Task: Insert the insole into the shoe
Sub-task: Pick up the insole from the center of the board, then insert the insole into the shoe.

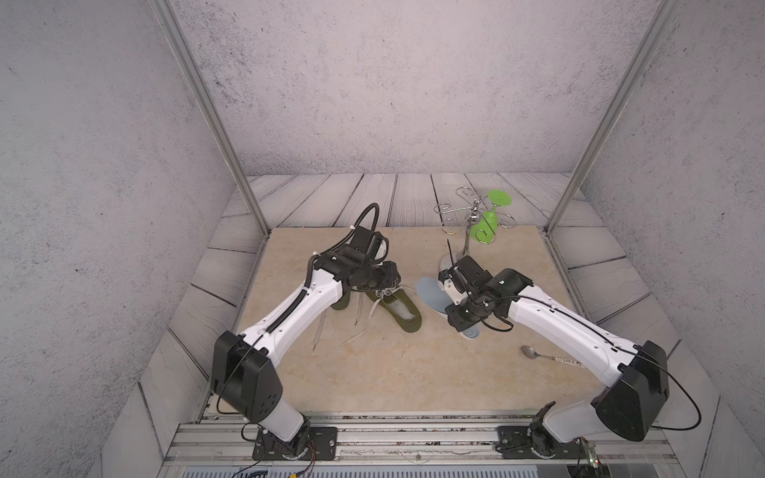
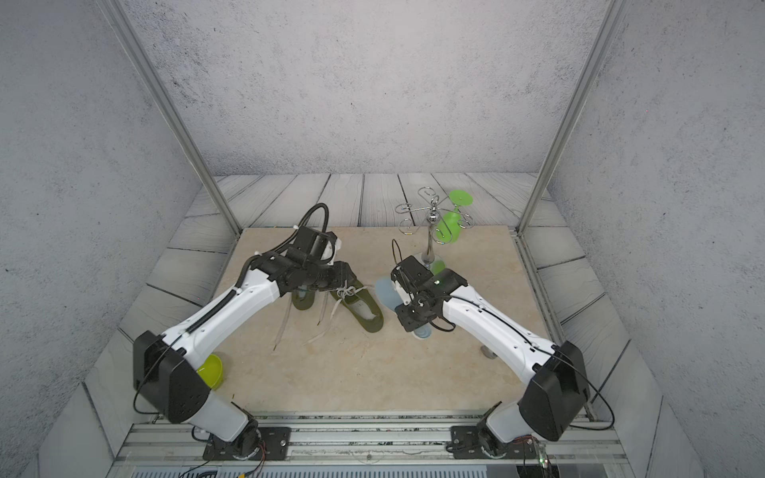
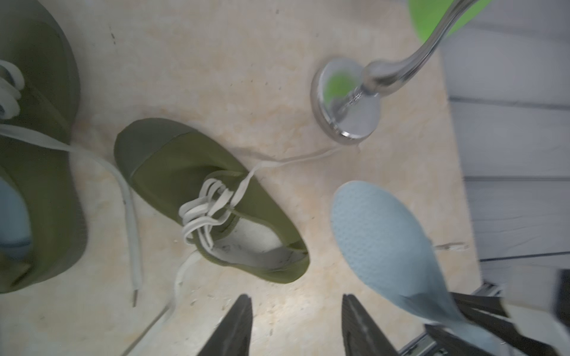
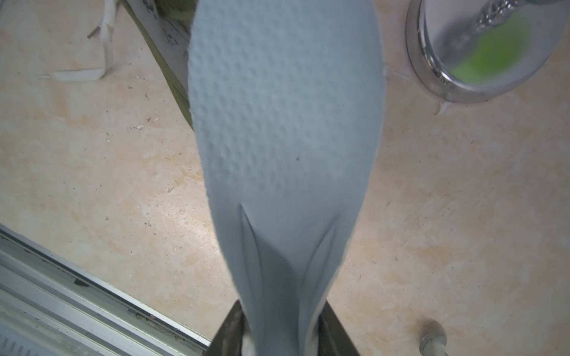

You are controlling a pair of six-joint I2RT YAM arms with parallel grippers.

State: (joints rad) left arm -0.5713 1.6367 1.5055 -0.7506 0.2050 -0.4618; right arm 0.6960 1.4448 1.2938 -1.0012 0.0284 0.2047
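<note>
An olive green shoe (image 1: 399,310) (image 2: 360,308) (image 3: 216,200) lies mid-table, its white laces loose and its white-lined mouth open. A light blue insole (image 1: 428,289) (image 2: 385,289) (image 3: 379,240) (image 4: 287,123) hangs just right of it. My right gripper (image 4: 282,308) holds the insole's pinched heel end, and the toe end points toward the shoe. My left gripper (image 3: 296,300) is open and holds nothing, hovering over bare table near the shoe's heel. A second olive shoe (image 1: 341,304) (image 3: 37,154) lies partly under the left arm, with light blue showing inside it.
A chrome wire rack (image 1: 476,215) holding a green glass (image 1: 488,225) stands behind the insole, its round base (image 3: 345,104) close to the insole's toe. A spoon (image 1: 534,352) lies under the right arm. A green bowl (image 2: 211,370) sits by the left arm's elbow. Loose laces trail toward the front.
</note>
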